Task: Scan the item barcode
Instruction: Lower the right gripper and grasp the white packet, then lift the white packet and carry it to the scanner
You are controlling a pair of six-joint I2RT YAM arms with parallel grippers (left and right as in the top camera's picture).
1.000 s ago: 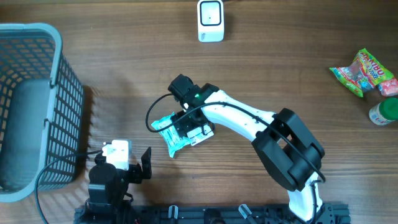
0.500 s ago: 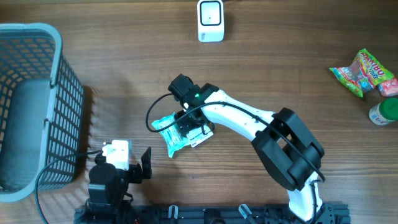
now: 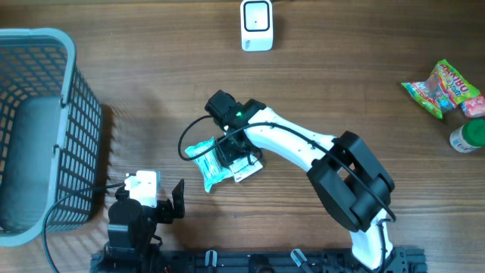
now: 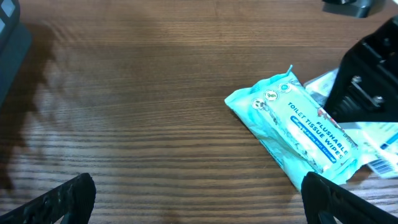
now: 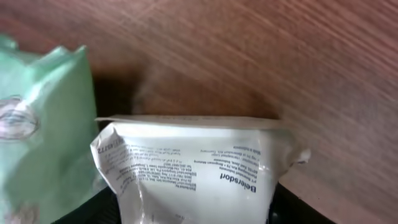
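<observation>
The dark wood-grain table has a glossy teal pack of flushable tissue wipes lying flat and slanted just left of the frame's centre, its soft film crimped at the ends. Touching its right edge is a white crinkled packet with small printed text. The right gripper is down over that seam. From its own camera the white packet fills the space between the two dark fingers, but I cannot tell whether they are pinching it or only bracketing it. Compared with a second ago, the white packet's corner sticks out a little farther toward the lower right, while the arm has barely shifted. That arm reaches from the lower right of the frame, its black elbow bulky and its white forearm angled up-left, wrist turned downward. The left gripper sits low at the bottom left, well apart from the packs, its jaws spread wide, and the teal pack is in plain sight ahead of it. The white boxy barcode scanner stands at the top centre, well apart from the packet. A grey plastic lattice basket fills the left edge. A colourful candy bag and a green-capped bottle lie at the far right.
</observation>
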